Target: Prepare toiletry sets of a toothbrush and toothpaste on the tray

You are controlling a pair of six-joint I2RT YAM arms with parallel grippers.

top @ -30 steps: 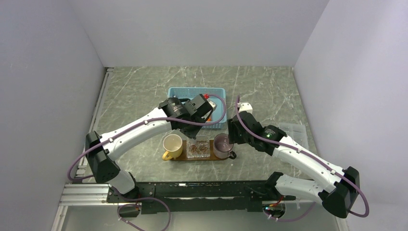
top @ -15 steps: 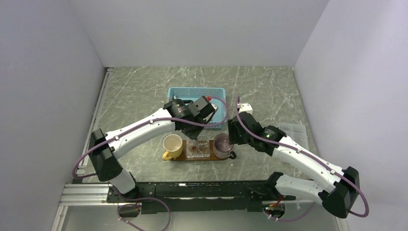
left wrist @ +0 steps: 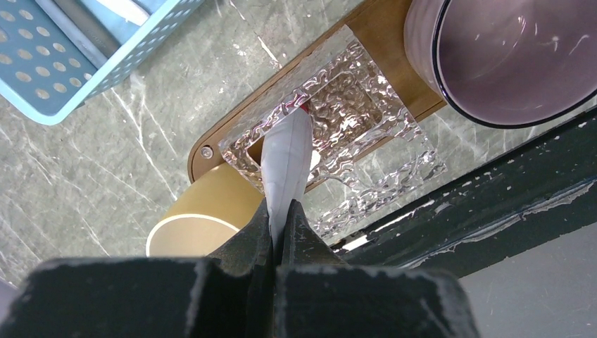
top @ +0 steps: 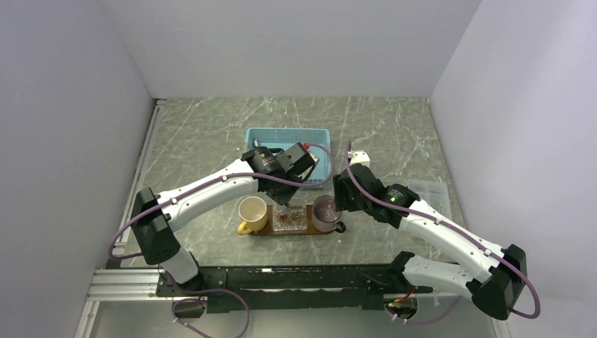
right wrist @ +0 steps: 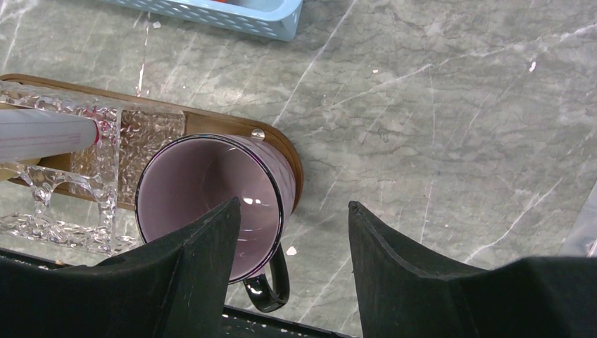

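Toothpaste, a soft whitish tube with a red tip (left wrist: 287,151), is pinched by its flat tail in the left gripper's (left wrist: 279,218) jaws, tip over the dark-brown wooden tray's (left wrist: 380,32) middle. Light and squashy, so the crimped tail probably grips best. The right gripper's (right wrist: 293,204) jaws are spread above the tray's end.

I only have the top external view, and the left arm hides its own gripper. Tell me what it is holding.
Observer: The left gripper is shut on the toothpaste, pinching the tube's flat end.
Operator: Say where the cap points.
Observer: The red cap points away from the gripper, over the clear glass dish on the tray. I cannot tell whether it touches.
Operator: Report the right gripper.
Observer: The right gripper is open, above the purple mug.
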